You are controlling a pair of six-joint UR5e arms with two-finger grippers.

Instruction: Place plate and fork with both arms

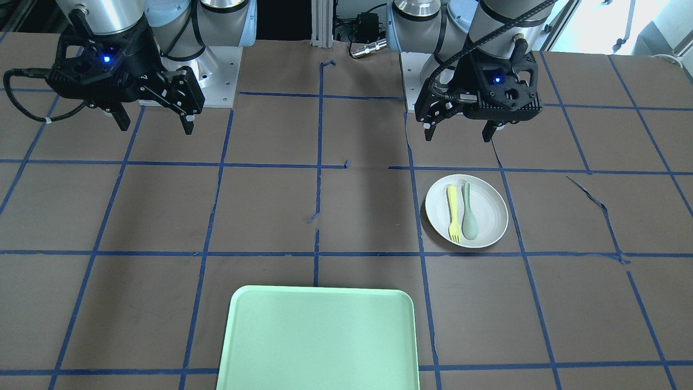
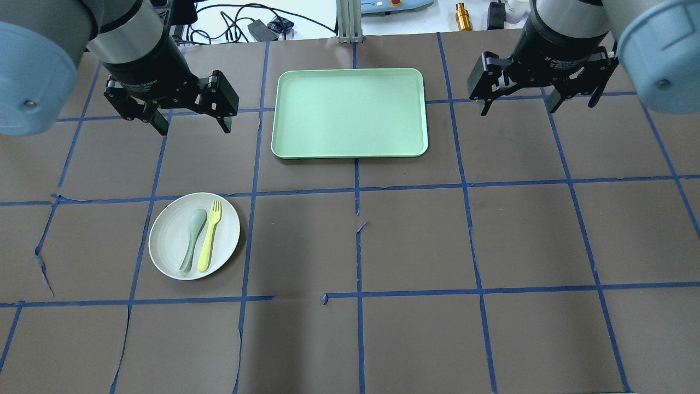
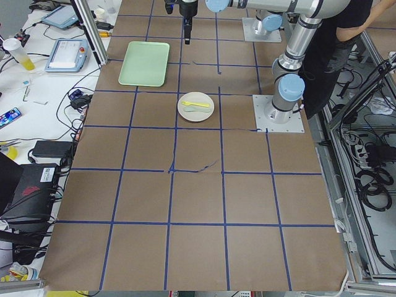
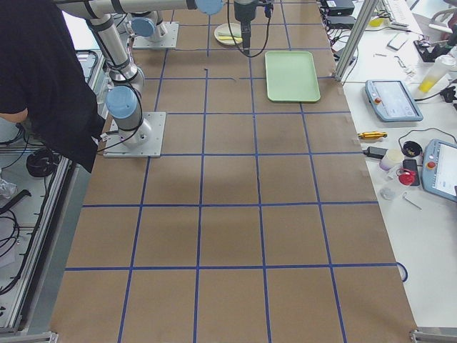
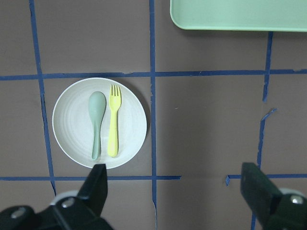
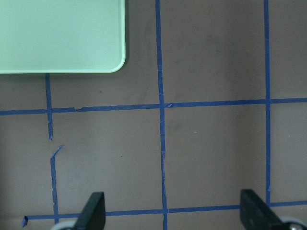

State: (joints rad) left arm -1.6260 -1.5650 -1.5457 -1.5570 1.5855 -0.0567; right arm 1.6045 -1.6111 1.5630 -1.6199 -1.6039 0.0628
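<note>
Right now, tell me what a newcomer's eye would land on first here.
The mint-green tray stands out, empty, at the far middle of the table. Next, the off-white plate on the robot's left, carrying the yellow fork and grey-green spoon side by side. The left gripper and right gripper hang open, holding nothing.

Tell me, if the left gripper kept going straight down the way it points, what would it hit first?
Most likely the bare brown table. The left gripper points down, and in its wrist view the plate sits off to one side, so it would probably just miss it. Depth is hard to judge.
</note>
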